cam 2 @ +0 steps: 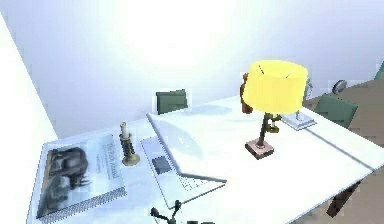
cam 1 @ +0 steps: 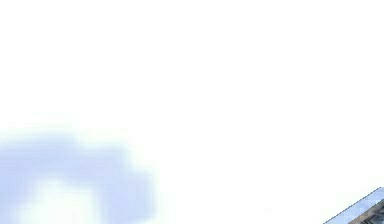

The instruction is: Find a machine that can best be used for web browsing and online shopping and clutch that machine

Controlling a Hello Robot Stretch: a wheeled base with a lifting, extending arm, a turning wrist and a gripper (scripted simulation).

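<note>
An open silver laptop (cam 2: 178,165) lies on a white table (cam 2: 300,175) in the arm side view, left of the middle, its lid tilted back toward the view's left. At the bottom edge, just below the laptop's near corner, dark thin parts of the gripper (cam 2: 166,212) poke into the picture. I cannot tell whether it holds anything.
A lamp with a yellow shade (cam 2: 277,86) stands right of the laptop. A candlestick (cam 2: 127,148) and a newspaper (cam 2: 75,175) lie to its left. Green chairs (cam 2: 171,101) (cam 2: 335,108) stand at the table's far side. A grey edge (cam 1: 365,208) crosses the forward view's bottom right corner.
</note>
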